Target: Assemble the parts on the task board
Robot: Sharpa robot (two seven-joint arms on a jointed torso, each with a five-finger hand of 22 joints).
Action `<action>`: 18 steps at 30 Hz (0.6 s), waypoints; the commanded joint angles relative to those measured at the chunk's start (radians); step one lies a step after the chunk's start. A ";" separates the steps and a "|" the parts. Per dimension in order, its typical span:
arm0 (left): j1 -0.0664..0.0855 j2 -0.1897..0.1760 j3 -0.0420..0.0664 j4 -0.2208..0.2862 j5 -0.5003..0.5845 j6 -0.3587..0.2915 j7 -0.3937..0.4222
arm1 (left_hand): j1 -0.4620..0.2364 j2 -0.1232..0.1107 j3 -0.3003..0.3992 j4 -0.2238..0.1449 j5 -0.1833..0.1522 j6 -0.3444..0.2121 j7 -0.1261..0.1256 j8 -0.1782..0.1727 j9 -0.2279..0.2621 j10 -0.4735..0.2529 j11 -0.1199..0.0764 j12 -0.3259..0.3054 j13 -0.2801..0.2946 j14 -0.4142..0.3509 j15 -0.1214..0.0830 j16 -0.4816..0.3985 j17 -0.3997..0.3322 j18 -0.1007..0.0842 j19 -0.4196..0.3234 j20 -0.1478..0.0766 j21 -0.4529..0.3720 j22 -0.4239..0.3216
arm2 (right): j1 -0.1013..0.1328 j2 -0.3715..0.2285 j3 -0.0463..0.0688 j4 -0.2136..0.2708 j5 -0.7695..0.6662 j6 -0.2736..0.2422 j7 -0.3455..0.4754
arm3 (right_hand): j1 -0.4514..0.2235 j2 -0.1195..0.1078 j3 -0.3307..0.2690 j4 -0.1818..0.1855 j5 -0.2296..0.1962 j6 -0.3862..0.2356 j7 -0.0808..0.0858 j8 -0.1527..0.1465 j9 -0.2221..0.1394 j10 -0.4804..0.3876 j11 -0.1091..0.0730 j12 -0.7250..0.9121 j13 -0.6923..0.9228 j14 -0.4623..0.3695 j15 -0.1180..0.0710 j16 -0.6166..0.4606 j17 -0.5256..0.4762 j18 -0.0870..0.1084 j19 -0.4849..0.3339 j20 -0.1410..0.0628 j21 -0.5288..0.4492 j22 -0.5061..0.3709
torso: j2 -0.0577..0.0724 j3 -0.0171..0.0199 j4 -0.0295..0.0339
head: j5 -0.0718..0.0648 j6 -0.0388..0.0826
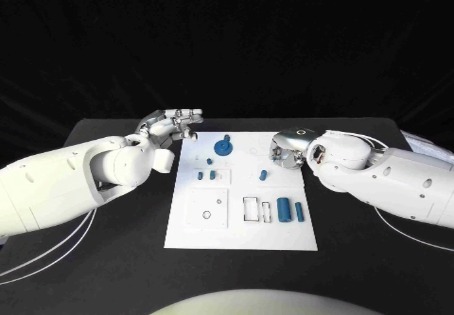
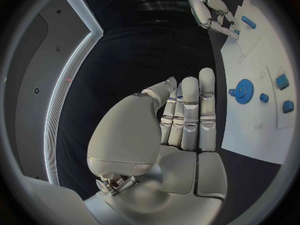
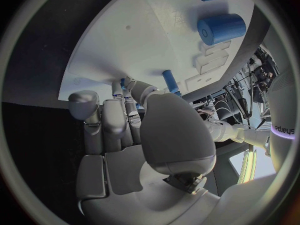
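Task board (image 1: 241, 230) sits mid-table, long side running away from the robot. Blue gear (image 1: 223, 146) stands near the board's far end. Three small blue parts in a row mid-board: two close together (image 1: 206, 175) toward the left side, one (image 1: 264, 175) further right. Near end, right side: fat blue cylinder (image 1: 283, 209) just beside a thinner blue rod (image 1: 298, 210), with an outlined rectangular slot (image 1: 252, 209) beside them. Left hand (image 1: 173, 126) hovers off the board's far-left corner, holding nothing; the left wrist view (image 2: 187, 116) shows its fingers straight and side by side. Right hand (image 1: 288, 149) is over the board's far-right area, fingers curled down toward the surface; in the right wrist view (image 3: 134, 120) something blue shows at the fingertips, but can't tell whether it's gripped.
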 commanded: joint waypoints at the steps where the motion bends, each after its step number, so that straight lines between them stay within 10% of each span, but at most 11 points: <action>1: 0.000 0.001 0.001 0.002 -0.001 0.022 -0.008 | -0.002 -0.001 -0.003 -0.001 0.002 -0.009 0.001 0.004 -0.001 -0.006 0.002 0.005 0.001 -0.006 -0.002 -0.003 -0.002 0.019 -0.007 -0.001 -0.007 -0.001 | -0.010 0.004 -0.005 -0.002 -0.042 0.020 -0.022 | 0.003 0.015 0.005 -0.002 -0.006 0.009 0.000 0.006 0.002 0.019 -0.008 -0.001 0.000 0.037 -0.008 0.005 0.000 -0.014 0.006 -0.003 0.006 0.004 | -0.001 0.0002 -0.0001 | -0.002 -0.001; 18: 0.000 0.000 0.001 0.000 -0.013 0.019 -0.011 | 0.002 0.001 -0.004 -0.005 0.003 -0.012 0.002 0.004 -0.002 -0.011 0.003 0.009 0.002 -0.008 -0.001 -0.004 -0.005 0.019 -0.007 0.000 -0.010 -0.003 | -0.012 -0.049 0.008 0.078 -0.044 -0.118 -0.045 | 0.001 0.013 0.008 -0.009 -0.008 0.011 0.000 0.006 0.005 0.025 -0.009 -0.008 -0.003 0.036 -0.010 0.006 -0.003 -0.015 0.008 -0.005 0.013 0.013 | -0.001 0.0000 -0.0007 | -0.007 -0.001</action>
